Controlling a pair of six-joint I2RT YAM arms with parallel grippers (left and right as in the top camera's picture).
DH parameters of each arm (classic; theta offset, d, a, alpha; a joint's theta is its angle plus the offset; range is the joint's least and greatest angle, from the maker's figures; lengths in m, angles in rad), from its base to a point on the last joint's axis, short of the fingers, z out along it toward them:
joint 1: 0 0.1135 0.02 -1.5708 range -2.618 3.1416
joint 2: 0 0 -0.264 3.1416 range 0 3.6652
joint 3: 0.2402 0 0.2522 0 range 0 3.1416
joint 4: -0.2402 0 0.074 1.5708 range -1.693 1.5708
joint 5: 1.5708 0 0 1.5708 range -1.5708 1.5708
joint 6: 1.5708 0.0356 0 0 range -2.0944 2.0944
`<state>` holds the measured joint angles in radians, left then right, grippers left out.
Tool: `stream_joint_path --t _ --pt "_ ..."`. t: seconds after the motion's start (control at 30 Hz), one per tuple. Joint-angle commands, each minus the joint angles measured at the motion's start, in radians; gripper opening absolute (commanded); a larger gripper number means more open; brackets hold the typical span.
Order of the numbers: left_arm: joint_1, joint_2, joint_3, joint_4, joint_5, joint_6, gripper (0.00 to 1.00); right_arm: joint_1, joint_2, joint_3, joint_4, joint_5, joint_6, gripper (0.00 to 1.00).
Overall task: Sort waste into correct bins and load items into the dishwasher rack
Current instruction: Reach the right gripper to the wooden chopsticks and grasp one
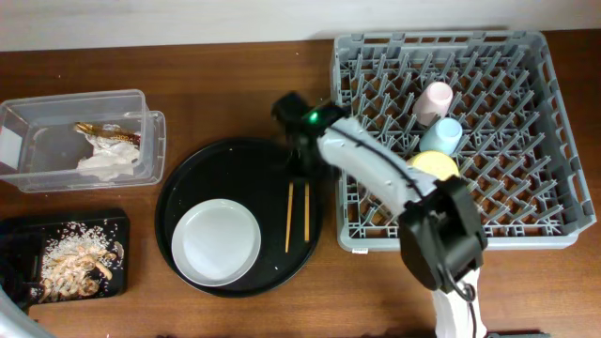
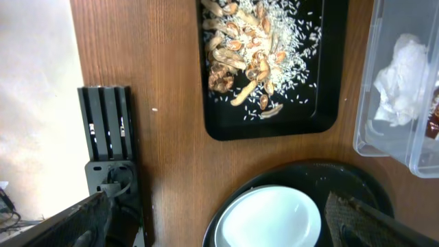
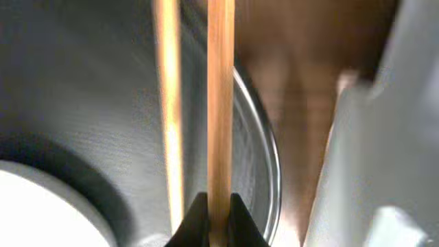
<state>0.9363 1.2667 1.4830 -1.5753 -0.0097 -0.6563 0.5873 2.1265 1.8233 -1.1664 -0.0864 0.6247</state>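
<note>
Two wooden chopsticks (image 1: 289, 217) lie on the right side of the large round black tray (image 1: 188, 188), beside the white plate (image 1: 217, 241). My right gripper (image 1: 304, 172) is at their far end; in the right wrist view it (image 3: 219, 214) is shut on the right chopstick (image 3: 220, 103), with the other chopstick (image 3: 168, 103) loose beside it. The grey rack (image 1: 526, 225) holds the pink cup (image 1: 435, 99), blue cup (image 1: 441, 136) and yellow saucer (image 1: 432, 167). My left gripper (image 2: 223, 230) is open and empty near the food tray at the front left.
The clear tub (image 1: 38, 141) at the back left holds the white napkin (image 1: 108, 161) and the brown-gold wrapper (image 1: 108, 131). The shallow black tray (image 1: 117, 272) at the front left holds food scraps and rice (image 1: 70, 263). The rack's edge is close to my right gripper.
</note>
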Motion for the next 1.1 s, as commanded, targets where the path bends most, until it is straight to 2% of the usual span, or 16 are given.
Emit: stream_joint_path --t 0.0,0.1,0.23,0.4,0.53,0.57,0.63,0.67,0.73,0.77,0.8,0.87,0.9,0.97,1.03,1.07 --pt "0.0 -0.006 0.0 -0.001 -0.002 -0.009 0.99 -0.116 -0.048 0.236 -0.135 0.013 -0.174 0.04" --pt "0.0 -0.006 0.0 -0.001 -0.002 -0.009 0.99 -0.286 -0.044 0.289 -0.15 0.017 -0.394 0.04" --pt "0.0 -0.006 0.0 -0.001 -0.002 -0.009 0.99 -0.423 -0.042 0.284 -0.063 0.021 -0.413 0.05" --pt "0.0 -0.006 0.0 -0.001 -0.002 -0.009 0.99 -0.453 -0.033 0.245 0.008 0.012 -0.46 0.07" --pt "0.0 -0.006 0.0 -0.001 -0.002 -0.009 0.99 -0.417 0.017 0.245 0.004 0.003 -0.46 0.16" --pt "0.0 -0.006 0.0 -0.001 -0.002 -0.009 0.99 -0.402 0.021 0.245 0.003 -0.018 -0.46 0.22" --pt "0.0 -0.006 0.0 -0.001 -0.002 -0.009 0.99 -0.382 0.021 0.245 -0.011 -0.018 -0.46 0.25" --pt "0.0 -0.006 0.0 -0.001 -0.002 -0.009 0.99 -0.371 0.021 0.245 -0.034 -0.036 -0.46 0.35" --pt "0.0 -0.006 0.0 -0.001 -0.002 -0.009 1.0 -0.344 0.021 0.245 -0.089 -0.216 -0.46 0.65" --pt "0.0 -0.006 0.0 -0.001 -0.002 -0.009 0.99 -0.327 0.021 0.245 -0.109 -0.299 -0.46 0.72" --pt "0.0 -0.006 0.0 -0.001 -0.002 -0.009 0.99 -0.297 0.022 0.245 -0.122 -0.351 -0.46 0.72" --pt "0.0 -0.006 0.0 -0.001 -0.002 -0.009 0.99 -0.201 0.023 0.245 -0.128 -0.327 -0.422 0.61" --pt "0.0 -0.006 0.0 -0.001 -0.002 -0.009 0.99 -0.156 0.023 0.245 -0.128 -0.249 -0.346 0.57" --pt "0.0 -0.006 0.0 -0.001 -0.002 -0.009 0.99 -0.012 0.024 0.234 -0.125 0.037 -0.116 0.54" --pt "0.0 -0.006 0.0 -0.001 -0.002 -0.009 0.99 0.074 0.024 0.184 -0.094 0.175 0.027 0.5" --pt "0.0 -0.006 0.0 -0.001 -0.002 -0.009 0.99 0.103 0.024 0.143 -0.058 0.212 0.051 0.5"
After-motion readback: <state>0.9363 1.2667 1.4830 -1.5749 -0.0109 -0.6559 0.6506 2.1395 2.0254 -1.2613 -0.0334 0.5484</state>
